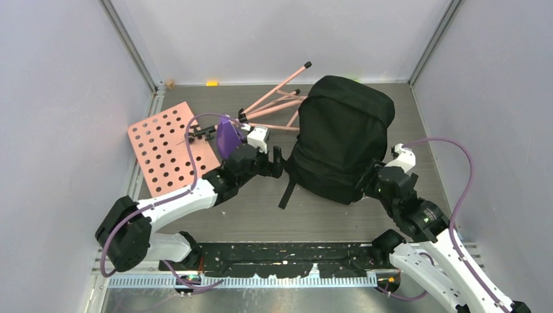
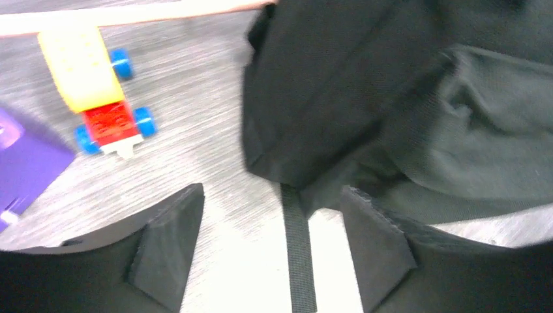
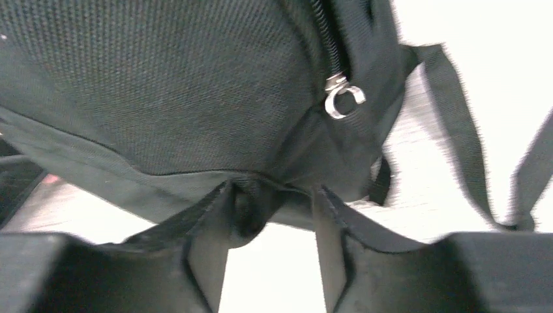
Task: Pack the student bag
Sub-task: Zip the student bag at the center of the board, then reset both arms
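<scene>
Large black soft fabric student bag [image 1: 342,140] sits centre-right on your grey bench [image 1: 261,215]. Left pincer [image 2: 272,202] at its near-left corner: jaws wide apart, gripping nothing, a black webbing strap [image 2: 297,261] loose between them. Right pincer [image 3: 272,195] at the near-right corner: jaws part-open astride the hem, not clamped. Likely flanking it for repositioning.

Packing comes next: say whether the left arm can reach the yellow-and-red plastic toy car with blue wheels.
Probably yes. The yellow-and-red toy car sits on open tabletop ahead-left of the left arm's open fingers; nothing lies between, though the black fabric backpack crowds the right side.
</scene>
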You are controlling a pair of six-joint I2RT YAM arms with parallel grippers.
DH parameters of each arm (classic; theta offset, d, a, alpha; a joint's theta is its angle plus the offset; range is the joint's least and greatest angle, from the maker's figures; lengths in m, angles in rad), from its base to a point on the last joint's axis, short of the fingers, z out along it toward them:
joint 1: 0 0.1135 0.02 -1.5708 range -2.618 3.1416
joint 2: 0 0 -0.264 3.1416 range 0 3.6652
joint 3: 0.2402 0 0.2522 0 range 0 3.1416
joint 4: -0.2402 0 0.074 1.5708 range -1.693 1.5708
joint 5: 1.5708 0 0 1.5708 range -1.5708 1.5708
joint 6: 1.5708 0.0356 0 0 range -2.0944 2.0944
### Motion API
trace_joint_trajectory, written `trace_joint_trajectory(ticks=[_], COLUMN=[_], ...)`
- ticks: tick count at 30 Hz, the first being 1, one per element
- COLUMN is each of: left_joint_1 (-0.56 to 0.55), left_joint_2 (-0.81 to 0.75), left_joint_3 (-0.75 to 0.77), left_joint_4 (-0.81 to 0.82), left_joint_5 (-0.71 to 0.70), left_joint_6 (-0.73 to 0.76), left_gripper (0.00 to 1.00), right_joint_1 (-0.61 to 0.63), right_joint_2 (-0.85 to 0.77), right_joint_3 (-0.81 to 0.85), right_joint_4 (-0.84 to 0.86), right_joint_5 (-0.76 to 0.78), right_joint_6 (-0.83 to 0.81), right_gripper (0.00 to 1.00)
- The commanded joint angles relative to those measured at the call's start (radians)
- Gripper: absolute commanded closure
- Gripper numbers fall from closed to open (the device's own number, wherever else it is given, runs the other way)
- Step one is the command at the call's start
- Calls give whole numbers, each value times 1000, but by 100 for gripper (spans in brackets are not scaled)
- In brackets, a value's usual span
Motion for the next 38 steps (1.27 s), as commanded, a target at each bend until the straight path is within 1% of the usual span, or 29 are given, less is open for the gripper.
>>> trace_joint_trajectory(ticks=[1, 2, 4, 5, 7, 9, 11, 12, 13, 15, 17, 20, 23, 28, 38], left_joint_1=[41, 47, 64, 74, 103, 152, 236, 297, 359, 464, 511, 514, 514, 514, 514], left_joint_2=[-109, -132, -179, -203, -264, -311, -335, -341, -347, -373, -418, -502, -574, -614, -623], left_joint_3=[43, 50, 73, 89, 128, 176, 250, 309, 346, 394, 413, 399, 368, 322, 292], left_joint_4=[-144, -187, -319, -382, -515, -647, -802, -879, -938, -1012, -1015, -962, -929, -887, -851], left_joint_5=[-56, -46, -28, -21, -18, -14, 23, 60, 88, 117, 89, -22, -81, -113, -133], left_joint_6=[53, 61, 83, 89, 90, 90, 104, 110, 118, 134, 155, 177, 219, 244, 231], left_gripper=[12, 8, 3, 1, 0, 0, 0, 0, 0, 0, 0, 0, 0, 0, 0], right_joint_1=[-14, -14, -14, -14, -14, -14, -14, -14, -14, -14, -14, -14, -14, -14, -14], right_joint_2=[-30, -37, -42, -44, -46, -51, -55, -57, -61, -74, -98, -151, -233, -322, -325], right_joint_3=[59, 71, 103, 129, 174, 221, 270, 287, 319, 354, 366, 346, 289, 241, 251], right_joint_4=[1, 1, -5, -9, -29, -45, -57, -61, -60, -47, -18, 26, 75, 77, 41], right_joint_5=[108, 89, 58, 50, 45, 61, 98, 127, 156, 195, 223, 249, 250, 267, 293], right_joint_6=[-174, -195, -251, -278, -307, -336, -367, -391, -404, -436, -470, -513, -557, -578, -602], right_gripper=[36, 28, 22, 20, 16, 10, 5, 3, 1, 1, 0, 0, 0, 0, 0])
